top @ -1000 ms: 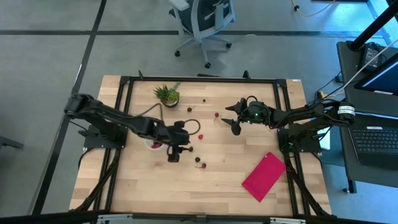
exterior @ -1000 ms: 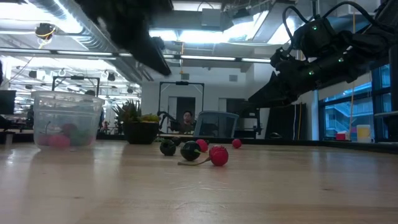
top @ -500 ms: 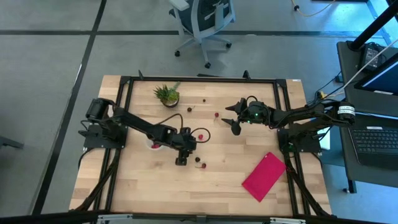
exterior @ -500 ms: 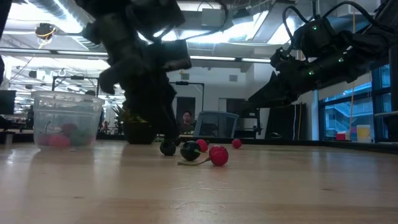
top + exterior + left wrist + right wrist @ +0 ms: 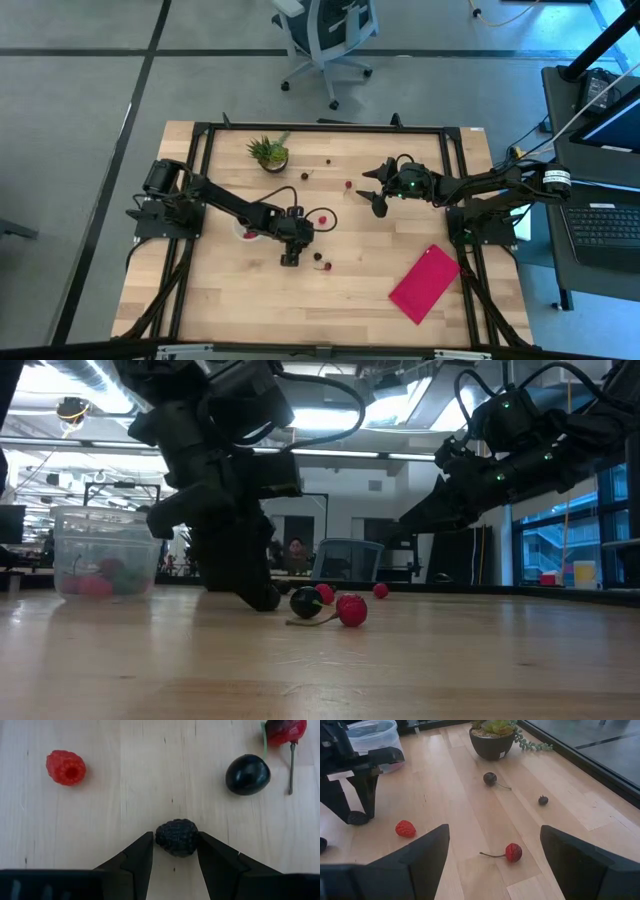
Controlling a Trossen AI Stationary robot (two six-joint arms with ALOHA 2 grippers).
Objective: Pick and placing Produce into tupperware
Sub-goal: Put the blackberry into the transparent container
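My left gripper is down at the table's middle, its fingers on either side of a dark blackberry. Around it lie a red raspberry, a dark cherry and a red cherry. The round translucent tupperware stands just left of the gripper, with red pieces inside. My right gripper hovers open right of centre, clear of the table, touching nothing. More berries lie loose beneath it. My left gripper has the blackberry between its two part-open fingers, one fingertip on each side. The fingers come from above, pointing down. The berry sits on the wooden table.
A green potted plant stands toward the far edge, with loose berries near it. A flat pink-red piece lies near the right front. A black frame borders the table. An office chair stands beyond the far edge.
My left gripper has barely moved sideways and is still beside the tupperware. It has come down from well above the table until its fingers stand on the wood around the blackberry. The right arm kept still.
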